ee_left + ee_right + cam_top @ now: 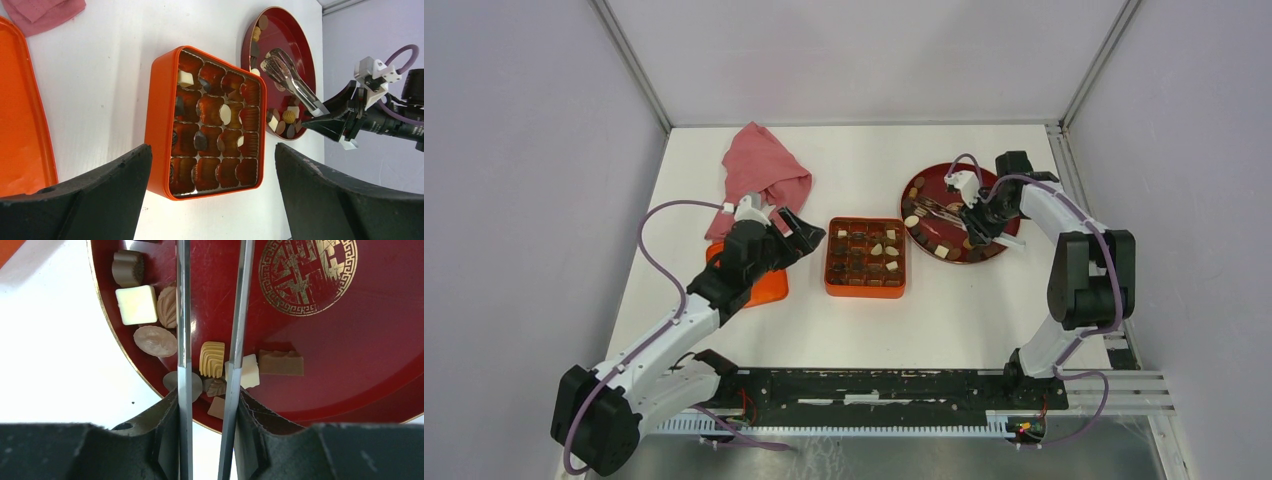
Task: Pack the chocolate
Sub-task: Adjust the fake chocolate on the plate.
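White bench (pixel 864 330), pale walls all round, and here's the layout. Dead centre sits the orange gridded box (pixel 160 125), lid off, with chocolate (pixel 225 114) in a good number of its cells: cream, dark and light brown pieces. More chocolate lies loose on the dark red plate (pixel 350 365) just to the right of the box, mostly bunched near the plate's rim. The right end effector (pixel 977 222) is clamped on a pair of metal tongs (pixel 290 82), holding them out low over that plate. The two tong arms stand apart, and a ridged caramel piece (pixel 212 359) lies between them in the wrist view. Whether the tips have hold of anything, I can't tell.

On the left, the left end effector (pixel 796 237) hangs with its fingers spread wide and nothing in them, just left of the box. It is above the orange lid (pixel 20 125), which lies flat on the bench. A pink cloth (pixel 764 170) sits crumpled behind it.
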Action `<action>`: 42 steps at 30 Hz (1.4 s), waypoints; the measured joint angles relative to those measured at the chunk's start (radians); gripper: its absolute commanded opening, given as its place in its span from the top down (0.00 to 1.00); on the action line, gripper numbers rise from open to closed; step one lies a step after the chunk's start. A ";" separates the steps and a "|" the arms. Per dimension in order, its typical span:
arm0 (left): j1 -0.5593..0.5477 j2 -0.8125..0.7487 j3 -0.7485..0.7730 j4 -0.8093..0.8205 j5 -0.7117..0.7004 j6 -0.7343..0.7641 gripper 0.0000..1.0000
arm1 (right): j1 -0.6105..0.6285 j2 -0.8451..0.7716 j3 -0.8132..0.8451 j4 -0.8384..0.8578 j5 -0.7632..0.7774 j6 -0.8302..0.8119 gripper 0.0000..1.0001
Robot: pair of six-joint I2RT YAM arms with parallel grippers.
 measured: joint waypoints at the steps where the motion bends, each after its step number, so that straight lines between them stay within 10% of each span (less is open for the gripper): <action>1: -0.001 0.003 0.000 -0.002 0.000 0.000 0.03 | 0.002 -0.001 0.005 -0.008 -0.002 -0.008 0.59; 42: -0.005 -0.001 0.000 -0.001 -0.035 0.000 0.03 | 0.069 -0.069 0.005 -0.080 0.071 -0.025 0.56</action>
